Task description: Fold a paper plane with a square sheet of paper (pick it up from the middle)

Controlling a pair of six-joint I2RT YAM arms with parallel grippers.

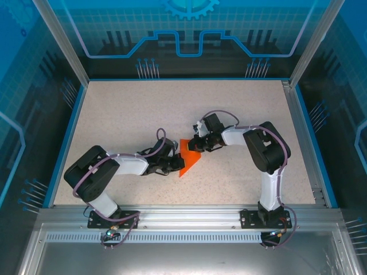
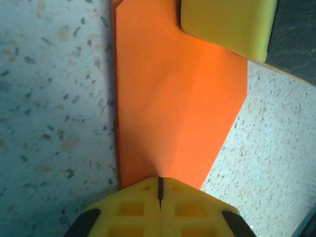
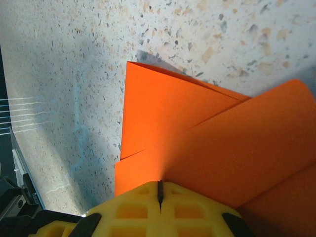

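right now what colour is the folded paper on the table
Plain bright orange paper, no pattern; the left wrist view shows it best.

Bright, even overhead light as I see it; soft shadow on the table (image 2: 49, 123) beside the paper (image 2: 173, 108); wrist close-ups slightly soft.

One orange sheet of paper (image 1: 189, 161), one table (image 1: 126, 114), and two grippers: left gripper (image 2: 160, 186), right gripper (image 3: 160, 188).
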